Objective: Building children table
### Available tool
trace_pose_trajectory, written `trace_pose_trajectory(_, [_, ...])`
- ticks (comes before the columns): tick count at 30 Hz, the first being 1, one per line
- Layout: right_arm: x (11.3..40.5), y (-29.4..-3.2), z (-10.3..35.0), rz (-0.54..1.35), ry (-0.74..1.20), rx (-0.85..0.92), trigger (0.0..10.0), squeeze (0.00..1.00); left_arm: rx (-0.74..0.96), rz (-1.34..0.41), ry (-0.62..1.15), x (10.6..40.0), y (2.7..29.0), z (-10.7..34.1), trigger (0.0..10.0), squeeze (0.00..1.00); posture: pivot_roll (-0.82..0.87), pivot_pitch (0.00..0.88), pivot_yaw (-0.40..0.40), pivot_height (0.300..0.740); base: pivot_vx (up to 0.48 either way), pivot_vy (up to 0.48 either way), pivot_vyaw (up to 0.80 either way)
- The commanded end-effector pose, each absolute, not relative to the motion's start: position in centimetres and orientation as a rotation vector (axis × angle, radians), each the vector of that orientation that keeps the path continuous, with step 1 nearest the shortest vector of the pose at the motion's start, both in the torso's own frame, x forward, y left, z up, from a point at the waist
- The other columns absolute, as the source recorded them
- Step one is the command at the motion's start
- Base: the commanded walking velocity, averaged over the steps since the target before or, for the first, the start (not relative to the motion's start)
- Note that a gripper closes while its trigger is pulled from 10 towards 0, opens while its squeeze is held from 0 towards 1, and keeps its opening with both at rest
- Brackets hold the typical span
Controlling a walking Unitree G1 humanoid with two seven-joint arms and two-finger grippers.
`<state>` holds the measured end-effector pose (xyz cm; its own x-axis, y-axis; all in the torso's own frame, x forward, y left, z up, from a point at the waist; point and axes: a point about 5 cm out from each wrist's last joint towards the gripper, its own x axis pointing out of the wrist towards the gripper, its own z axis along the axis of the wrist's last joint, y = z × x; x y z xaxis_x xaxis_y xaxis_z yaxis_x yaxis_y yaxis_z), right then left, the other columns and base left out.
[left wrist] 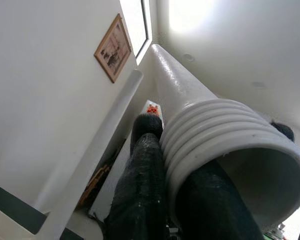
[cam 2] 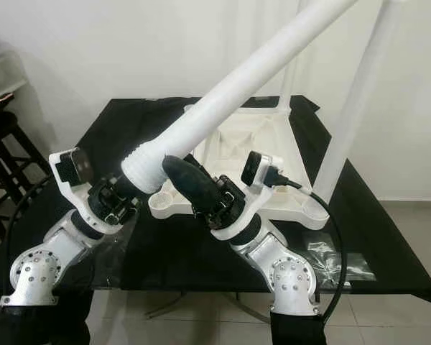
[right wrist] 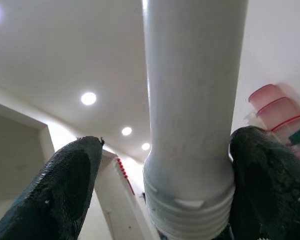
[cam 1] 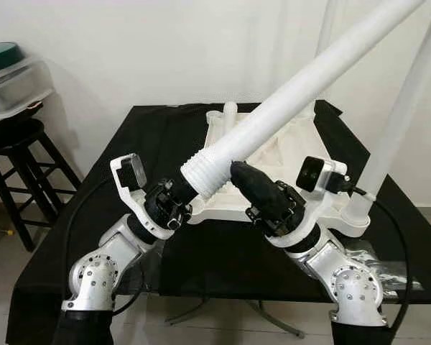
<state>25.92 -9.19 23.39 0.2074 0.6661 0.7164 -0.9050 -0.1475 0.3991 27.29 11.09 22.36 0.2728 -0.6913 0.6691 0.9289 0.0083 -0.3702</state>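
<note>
Black cloth covers a square table (cam 1: 165,266) standing against a plain white wall. Above its near half a long white plastic table leg (cam 1: 302,86) is held at a slant, its smooth tube rising toward the upper right and its lower end ringed with coarse moulded threads round a hollow mouth. The left gripper (cam 1: 189,192) has that threaded end: in the left wrist view one textured black finger (left wrist: 140,185) lies along the outside of the ridges and the other sits inside the open bore, so the tube wall is pinched between them. The right gripper (cam 1: 238,175) is at the same end from the other side; in the right wrist view its two rounded, pebbled fingers (right wrist: 65,185) stand spread to either side of the tube, one pressed against the threaded collar and the other apart from it, so they are open around the leg rather than closed on it.

Just behind the grippers, toward the middle and far edge of the table, lies the white plastic tabletop (cam 1: 287,154), turned underside up, with raised ribs and round corner sockets. One more white leg (cam 1: 402,122) stands upright in its near right corner.

Crinkled clear plastic wrap (cam 1: 388,277) lies at the table's near right edge. A dark wooden stool (cam 1: 14,154) stands left of the table, carrying a clear lidded storage box (cam 1: 14,86).
</note>
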Motion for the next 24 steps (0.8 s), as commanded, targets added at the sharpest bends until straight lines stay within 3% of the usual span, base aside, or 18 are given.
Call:
trace_pose_trajectory(1, [25.9, -8.7, 24.1, 1.455, -0.327, 1.027, 10.0, 0.0, -0.886, -1.365, -0.31, 26.7, 10.2, 22.3, 10.0, 0.0, -0.09, 0.0, -0.007, 0.74, 0.0, 0.0, 0.0])
trace_pose_trajectory(11, [26.8, -10.5, 26.0, 1.453, -0.425, 0.988, 10.0, 0.0, -0.91, -1.362, -0.241, 26.4, 9.9, 20.4, 10.0, 0.0, -0.08, 0.0, -0.02, 0.74, 0.0, 0.0, 0.0])
trace_pose_trajectory(22, [26.8, -9.6, 26.6, 1.5, -0.435, 0.995, 10.0, 0.0, -0.922, -1.373, -0.221, 26.1, 9.7, 19.7, 10.0, 0.0, -0.08, 0.0, -0.022, 0.74, 0.0, 0.0, 0.0])
trace_pose_trajectory(23, [26.8, -9.6, 26.6, 1.507, -0.438, 1.002, 6.7, 0.0, -0.924, -1.373, -0.22, 26.1, 9.7, 19.6, 10.0, 0.0, -0.08, 0.0, -0.022, 0.74, 0.0, 0.0, 0.0])
trace_pose_trajectory(24, [26.8, -9.6, 26.6, 1.507, -0.438, 1.002, 6.7, 0.0, -0.924, -1.373, -0.22, 26.1, 9.7, 19.6, 10.0, 0.0, -0.08, 0.0, -0.022, 0.74, 0.0, 0.0, 0.0])
